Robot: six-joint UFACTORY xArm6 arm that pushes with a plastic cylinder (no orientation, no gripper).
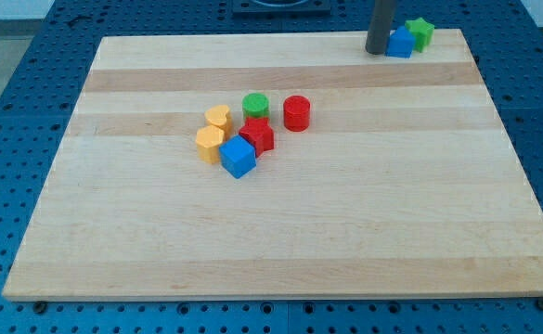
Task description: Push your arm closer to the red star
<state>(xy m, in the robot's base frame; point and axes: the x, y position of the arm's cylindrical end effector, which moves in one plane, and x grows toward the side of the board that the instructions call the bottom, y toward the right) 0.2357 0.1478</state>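
Observation:
The red star lies near the middle of the wooden board, inside a cluster of blocks. My tip is at the view's top right, far from the red star, just left of a blue block and touching or nearly touching it. A green star sits right of that blue block.
Around the red star: a green cylinder above it, a red cylinder to its upper right, a blue cube at its lower left, a yellow heart and a yellow block to its left.

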